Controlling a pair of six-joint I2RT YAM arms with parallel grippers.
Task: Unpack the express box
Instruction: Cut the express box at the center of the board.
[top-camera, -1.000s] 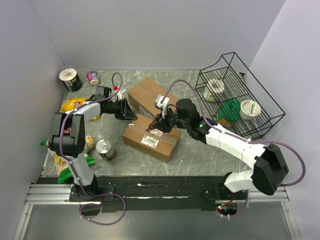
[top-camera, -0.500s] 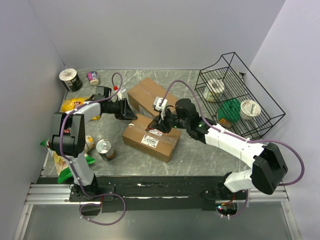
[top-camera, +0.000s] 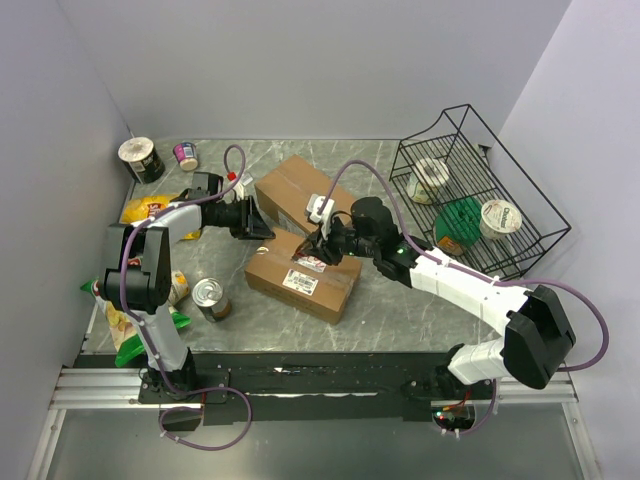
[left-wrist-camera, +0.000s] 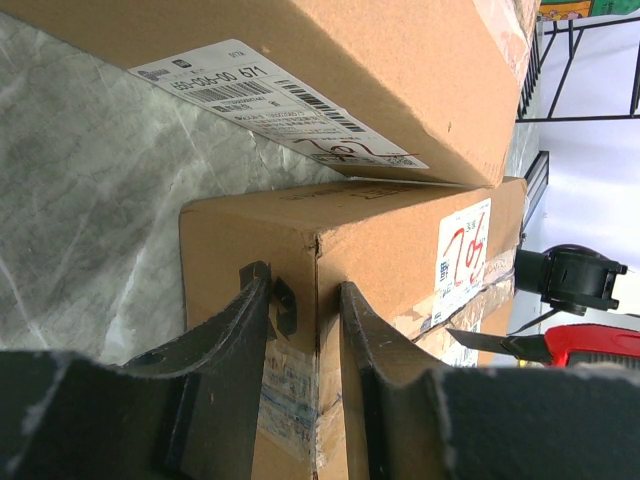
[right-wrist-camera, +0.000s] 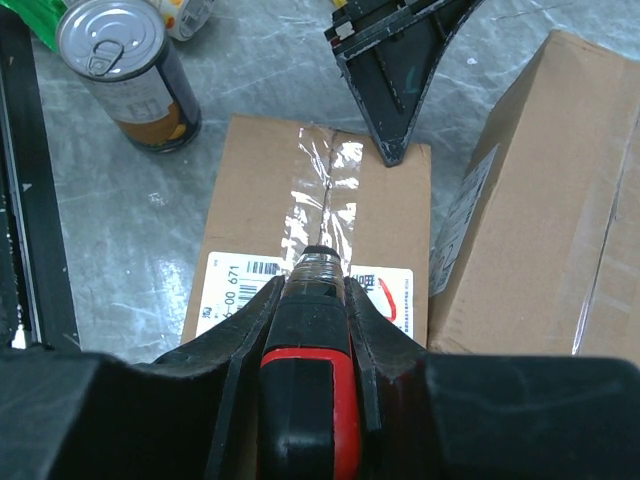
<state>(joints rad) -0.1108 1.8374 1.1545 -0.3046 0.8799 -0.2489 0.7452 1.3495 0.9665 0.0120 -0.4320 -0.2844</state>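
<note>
The express box (top-camera: 300, 278) is a small taped cardboard carton lying in the middle of the table. My left gripper (top-camera: 262, 232) is shut on its far-left corner, and in the left wrist view one finger (left-wrist-camera: 235, 325) presses each face of that corner (left-wrist-camera: 318, 260). My right gripper (top-camera: 322, 245) hangs over the box's far end, shut on a red-and-black utility knife (right-wrist-camera: 310, 380). The knife's tip rests on the clear tape seam (right-wrist-camera: 325, 190) by the white label. Its blade (left-wrist-camera: 500, 345) shows at the right of the left wrist view.
A larger cardboard box (top-camera: 300, 190) lies touching the express box behind it. A tin can (top-camera: 211, 298) stands to the front left. A yellow packet (top-camera: 150, 208), two cups (top-camera: 142, 158) and green packets (top-camera: 130, 340) line the left side. A black wire basket (top-camera: 520, 235) holding tubs sits at the right.
My right gripper with the knife has shifted slightly to the left over the box top. The left gripper and the box have stayed where they were.
</note>
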